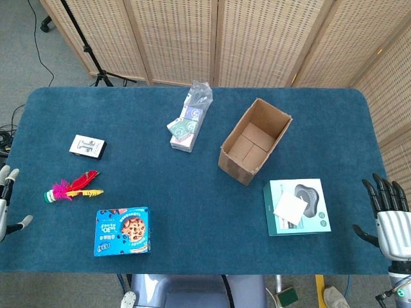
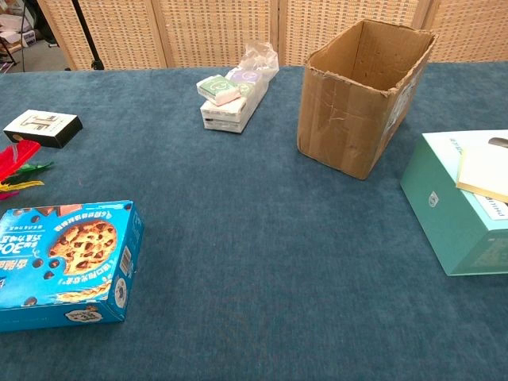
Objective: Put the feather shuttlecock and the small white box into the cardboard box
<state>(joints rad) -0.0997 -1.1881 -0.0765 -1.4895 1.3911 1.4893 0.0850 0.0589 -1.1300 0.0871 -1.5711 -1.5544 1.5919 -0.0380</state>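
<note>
The feather shuttlecock [image 1: 72, 187], with red, pink and yellow feathers, lies near the table's left edge; only its feather tips [image 2: 17, 167] show in the chest view. Behind it lies the small white box [image 1: 87, 146] [image 2: 41, 128], flat on the cloth. The open cardboard box [image 1: 239, 168] [image 2: 349, 119] stands right of centre, with nothing visible inside it. My left hand [image 1: 8, 202] sits at the left table edge, fingers apart, holding nothing. My right hand [image 1: 388, 215] hovers at the right edge, fingers spread and empty. Neither hand shows in the chest view.
A blue cookie box [image 1: 122, 231] [image 2: 67, 262] lies at the front left. A teal box [image 1: 297, 206] [image 2: 464, 202] with a white card on it lies front right. A clear bag of small packs [image 1: 188, 122] [image 2: 234, 95] lies mid-back. Wicker screens stand behind the blue table [image 1: 192, 192].
</note>
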